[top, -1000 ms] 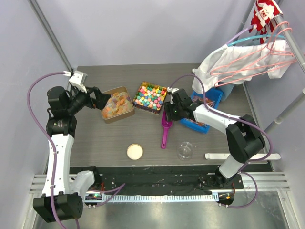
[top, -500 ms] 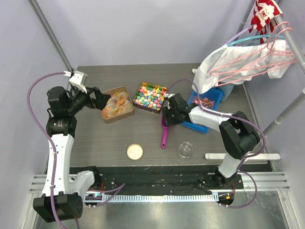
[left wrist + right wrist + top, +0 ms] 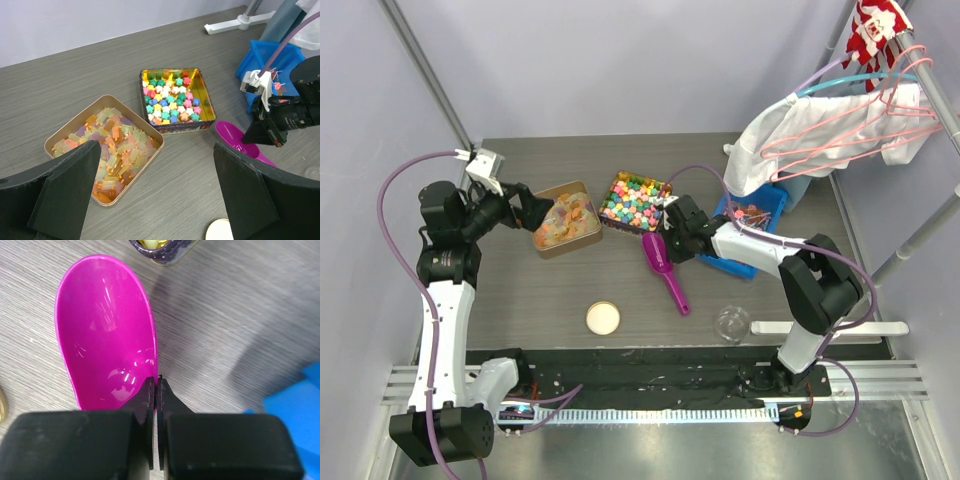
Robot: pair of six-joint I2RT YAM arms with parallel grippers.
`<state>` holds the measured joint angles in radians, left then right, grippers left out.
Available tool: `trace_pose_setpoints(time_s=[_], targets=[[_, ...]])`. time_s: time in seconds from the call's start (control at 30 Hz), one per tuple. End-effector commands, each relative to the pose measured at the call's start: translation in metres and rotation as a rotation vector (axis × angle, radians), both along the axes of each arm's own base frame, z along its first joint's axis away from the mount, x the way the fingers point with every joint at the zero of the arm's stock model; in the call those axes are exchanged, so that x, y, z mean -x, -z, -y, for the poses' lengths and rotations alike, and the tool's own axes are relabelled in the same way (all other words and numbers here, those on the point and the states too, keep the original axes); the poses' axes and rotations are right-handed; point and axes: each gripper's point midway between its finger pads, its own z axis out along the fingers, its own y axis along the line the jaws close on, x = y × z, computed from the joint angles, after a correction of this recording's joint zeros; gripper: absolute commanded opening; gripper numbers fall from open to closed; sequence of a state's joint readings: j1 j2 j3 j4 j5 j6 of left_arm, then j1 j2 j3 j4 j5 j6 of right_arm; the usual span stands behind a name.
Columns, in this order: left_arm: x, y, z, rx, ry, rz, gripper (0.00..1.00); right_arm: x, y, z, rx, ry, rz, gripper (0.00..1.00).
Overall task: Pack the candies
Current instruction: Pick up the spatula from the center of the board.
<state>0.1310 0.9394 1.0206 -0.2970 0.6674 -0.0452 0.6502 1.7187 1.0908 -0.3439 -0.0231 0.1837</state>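
A dark grey wood-grain table (image 3: 570, 290) stands between pale lilac walls (image 3: 620, 60), hung clothes (image 3: 800, 135) at right.

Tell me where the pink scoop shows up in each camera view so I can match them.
Top external: the scoop lies mid-table, slanting below the star candy tin.
Left wrist: lower right, right of the tin, partly hidden.
Right wrist: its bowl fills the left centre; the tin's corner is at the top edge.
Shared landmark: the star candy tin.
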Motion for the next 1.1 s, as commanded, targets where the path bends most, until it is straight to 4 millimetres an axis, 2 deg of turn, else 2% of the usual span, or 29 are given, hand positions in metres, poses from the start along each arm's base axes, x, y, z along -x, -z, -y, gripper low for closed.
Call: trace_pose_setpoints(time_s=[0.0,0.17,0.3,0.33,0.53,0.67,0.8,0.9,0.97,1.07], targets=[[0.006,-0.017,0.011,0.026,0.068,0.051,1.0,-0.016,-0.057,-0.003,-0.002,-0.05,0.165,0.01],[0.008,-0.012,0.019,0.053,0.118,0.038,1.0,-0.015,-0.082,-0.006,0.016,-0.106,0.25,0.01],[0.012,-0.005,0.036,0.112,0.232,0.002,1.0,-0.016,-0.105,-0.015,0.068,-0.164,0.336,0.01],[0.012,-0.003,0.037,0.131,0.244,-0.014,1.0,-0.014,-0.116,-0.024,0.079,-0.201,0.372,0.01],[0.011,0.015,0.054,0.169,0.335,-0.076,1.0,-0.01,-0.145,-0.036,0.147,-0.313,0.494,0.01],[0.008,0.031,0.068,0.192,0.398,-0.145,1.0,-0.004,-0.161,-0.041,0.229,-0.38,0.599,0.01],[0.008,0.041,0.081,0.212,0.454,-0.195,1.0,-0.004,-0.173,-0.042,0.27,-0.375,0.685,0.01],[0.01,0.045,0.087,0.223,0.489,-0.221,1.0,-0.006,-0.181,-0.042,0.297,-0.367,0.734,0.01],[0.014,0.049,0.097,0.218,0.529,-0.242,1.0,-0.007,-0.186,-0.042,0.321,-0.371,0.761,0.01],[0.017,0.061,0.106,0.215,0.562,-0.304,1.0,-0.001,-0.195,-0.049,0.347,-0.394,0.807,0.01]])
